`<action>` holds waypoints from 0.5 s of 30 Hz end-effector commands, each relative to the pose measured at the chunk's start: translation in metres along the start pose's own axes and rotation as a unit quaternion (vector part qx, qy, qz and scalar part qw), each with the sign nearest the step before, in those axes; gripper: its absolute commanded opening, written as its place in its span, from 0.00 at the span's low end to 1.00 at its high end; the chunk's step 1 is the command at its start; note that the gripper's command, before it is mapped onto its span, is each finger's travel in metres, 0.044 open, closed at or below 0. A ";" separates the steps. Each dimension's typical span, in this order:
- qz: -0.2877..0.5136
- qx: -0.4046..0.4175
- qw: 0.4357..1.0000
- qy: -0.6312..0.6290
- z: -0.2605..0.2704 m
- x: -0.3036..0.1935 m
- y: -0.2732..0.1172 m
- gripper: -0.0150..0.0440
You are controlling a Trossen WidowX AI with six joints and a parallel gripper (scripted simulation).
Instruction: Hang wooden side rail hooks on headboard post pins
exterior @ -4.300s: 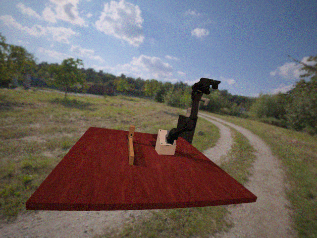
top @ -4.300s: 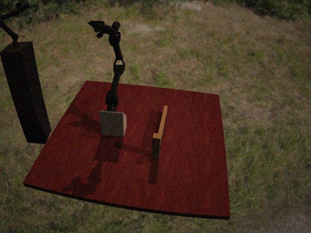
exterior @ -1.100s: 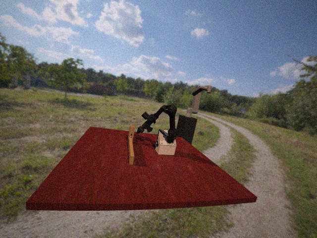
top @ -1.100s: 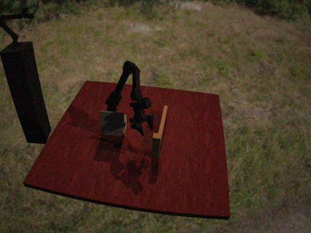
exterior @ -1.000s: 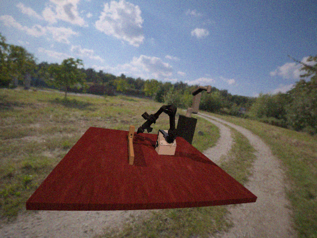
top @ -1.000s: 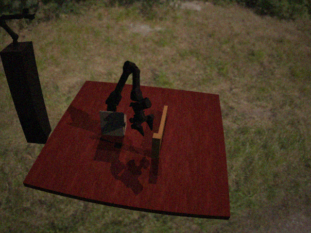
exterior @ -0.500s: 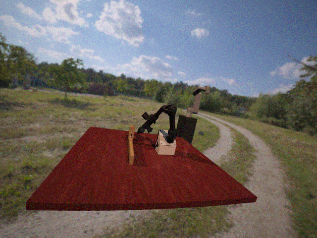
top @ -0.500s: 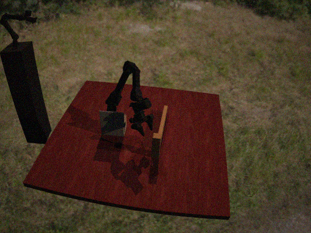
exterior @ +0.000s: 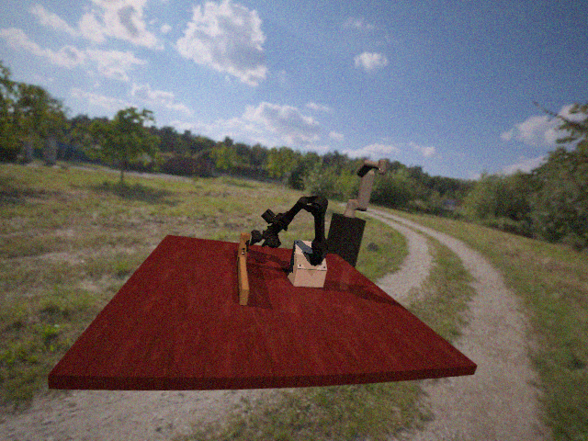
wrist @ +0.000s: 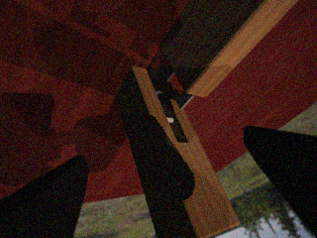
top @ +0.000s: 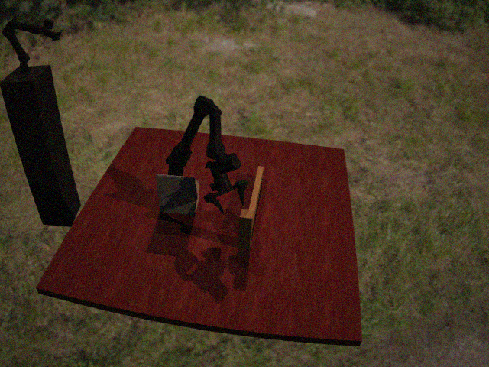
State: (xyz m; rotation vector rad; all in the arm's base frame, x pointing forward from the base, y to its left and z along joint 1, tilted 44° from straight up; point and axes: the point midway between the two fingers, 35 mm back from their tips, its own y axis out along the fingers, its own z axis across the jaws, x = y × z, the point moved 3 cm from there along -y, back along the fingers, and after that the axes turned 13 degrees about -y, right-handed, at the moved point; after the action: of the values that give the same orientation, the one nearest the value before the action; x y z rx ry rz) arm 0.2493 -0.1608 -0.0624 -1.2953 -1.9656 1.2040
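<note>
The wooden headboard post (top: 244, 232) (exterior: 243, 240) (wrist: 208, 198) stands upright on the table. In the wrist view its slot (wrist: 179, 133) shows a small bright pin (wrist: 170, 120). The wooden side rail (top: 257, 189) (exterior: 243, 283) (wrist: 243, 52) runs away from the post, low along the table, with one end close against the slotted face. Dark and pale metal shows at that end, but I cannot tell whether the hooks sit on the pins. My gripper (top: 233, 207) (exterior: 262, 241) (wrist: 165, 148) is wide open and empty, beside the post's upper part; the post shows between the fingers in the wrist view.
A pale box (top: 173, 195) (exterior: 310, 277) stands on the red table (top: 308, 237) (exterior: 285, 342) near the arm's base. A dark pedestal (top: 43, 157) (exterior: 346, 234) with another arm stands beyond the table's edge. My arm arches over the area between box and rail.
</note>
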 end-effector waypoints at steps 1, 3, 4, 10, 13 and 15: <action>0.023 0.015 0.971 0.238 -0.004 0.003 0.001 1.00; 0.032 0.016 0.947 0.320 -0.007 0.004 0.001 1.00; 0.037 0.016 0.932 0.361 -0.008 0.004 0.001 1.00; 0.065 0.006 0.808 0.585 -0.014 0.006 0.002 1.00; 0.075 -0.002 0.754 0.653 -0.017 0.007 0.002 1.00; 0.080 -0.008 0.716 0.693 -0.018 0.007 0.002 1.00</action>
State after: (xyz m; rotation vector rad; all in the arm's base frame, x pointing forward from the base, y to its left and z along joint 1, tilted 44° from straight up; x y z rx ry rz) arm 0.2584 -0.1539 -0.0594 -1.5332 -1.2987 0.5562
